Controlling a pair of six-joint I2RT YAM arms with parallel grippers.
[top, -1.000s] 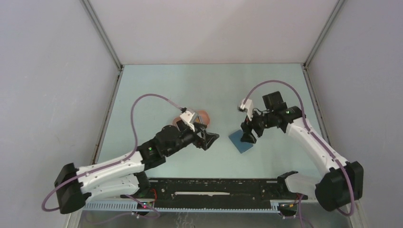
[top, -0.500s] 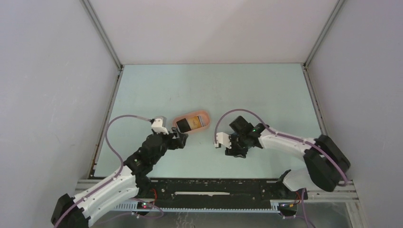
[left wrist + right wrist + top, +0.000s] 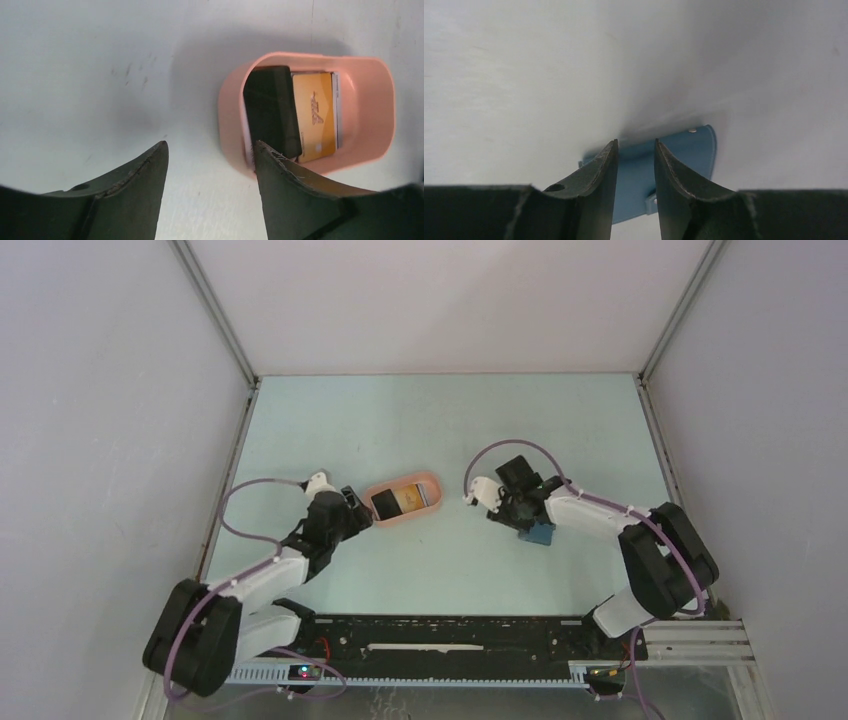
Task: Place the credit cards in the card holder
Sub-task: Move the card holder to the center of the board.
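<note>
The credit cards lie in a salmon-pink oval tray (image 3: 432, 486): a black card (image 3: 384, 503), a yellow-orange card (image 3: 410, 498), and a whitish card of which only an edge shows (image 3: 336, 107). In the left wrist view the black card (image 3: 270, 107) overlaps the yellow-orange one (image 3: 315, 117). My left gripper (image 3: 358, 505) is open and empty at the tray's left end, its right fingertip (image 3: 260, 150) at the tray's rim (image 3: 385, 100). The dark-blue card holder (image 3: 540, 534) lies closed on the table. My right gripper (image 3: 524, 522) is over it, jaws a narrow gap apart, the blue holder (image 3: 696, 145) showing between and behind them.
The pale green table (image 3: 450, 420) is walled by grey panels at the back and both sides. A black rail (image 3: 450, 635) with the arm bases runs along the near edge. Purple cables loop over both arms.
My left gripper has moved down to the tray's left end. My right arm has moved down, and the card holder now lies farther right than a second ago.
</note>
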